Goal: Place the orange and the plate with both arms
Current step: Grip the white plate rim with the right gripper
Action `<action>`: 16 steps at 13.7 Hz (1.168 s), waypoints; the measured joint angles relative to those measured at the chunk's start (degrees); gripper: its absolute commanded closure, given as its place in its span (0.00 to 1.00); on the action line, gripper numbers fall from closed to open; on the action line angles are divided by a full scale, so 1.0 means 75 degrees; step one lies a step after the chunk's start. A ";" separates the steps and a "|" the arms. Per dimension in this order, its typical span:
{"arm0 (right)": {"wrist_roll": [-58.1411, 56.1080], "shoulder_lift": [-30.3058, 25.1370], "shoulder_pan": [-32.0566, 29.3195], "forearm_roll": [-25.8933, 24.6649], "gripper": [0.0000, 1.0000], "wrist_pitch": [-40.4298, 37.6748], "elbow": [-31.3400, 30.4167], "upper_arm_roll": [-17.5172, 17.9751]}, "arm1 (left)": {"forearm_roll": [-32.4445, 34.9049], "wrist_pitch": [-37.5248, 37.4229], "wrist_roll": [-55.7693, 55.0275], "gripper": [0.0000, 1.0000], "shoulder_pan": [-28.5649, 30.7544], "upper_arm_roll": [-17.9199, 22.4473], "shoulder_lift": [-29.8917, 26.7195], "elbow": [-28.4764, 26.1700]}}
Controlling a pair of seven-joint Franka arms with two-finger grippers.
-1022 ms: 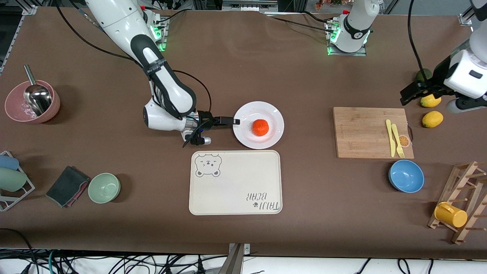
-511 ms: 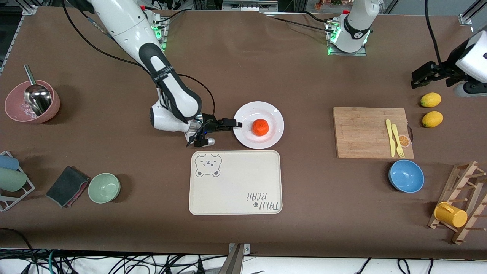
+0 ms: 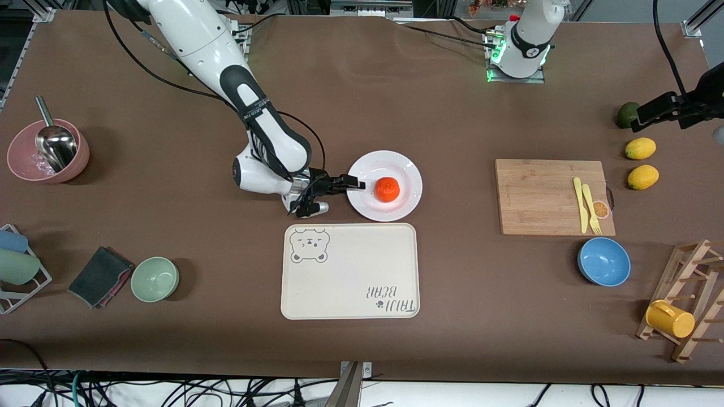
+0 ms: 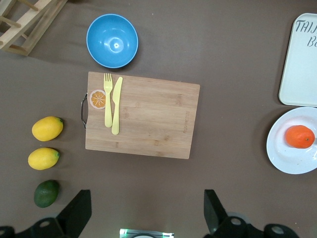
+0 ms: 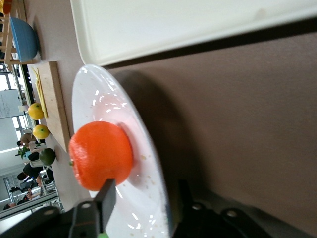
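The orange [image 3: 387,189] sits on the plate [image 3: 408,173], just past the tray [image 3: 350,271]; the right gripper [image 3: 353,182] straddles the plate's rim, fingers apart; the left gripper [image 3: 656,109] hangs wide open by the table's edge, near the lemons [image 3: 640,148].

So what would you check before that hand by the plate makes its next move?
1. Orange sits on the plate: ok.
2. Right hand is at the plate's rim, one finger above the rim and one below: ok.
3. Its grip on the rim is firm: cannot tell.
4. Tray lies beside the plate, nearer the camera, with nothing on it: ok.
5. Left hand is open and waits over the table's left-arm end near the green fruit, away from the plate: ok.
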 measured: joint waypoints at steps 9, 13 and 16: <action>-0.0321 0.0208 0.0208 -0.0155 1.00 0.0010 0.0260 -0.0002 | -0.0001 0.0155 -0.0066 0.00 -0.0024 -0.0048 0.0041 0.0000; -0.0384 0.0245 0.0213 -0.0344 1.00 0.0021 0.0410 -0.0021 | -0.0001 0.0200 -0.0106 0.00 0.0125 -0.0013 0.0094 0.0000; -0.0227 0.0242 0.0178 -0.0378 1.00 0.0029 0.0932 -0.0069 | -0.0001 0.0200 -0.0106 0.00 0.0237 0.0003 0.0095 0.0000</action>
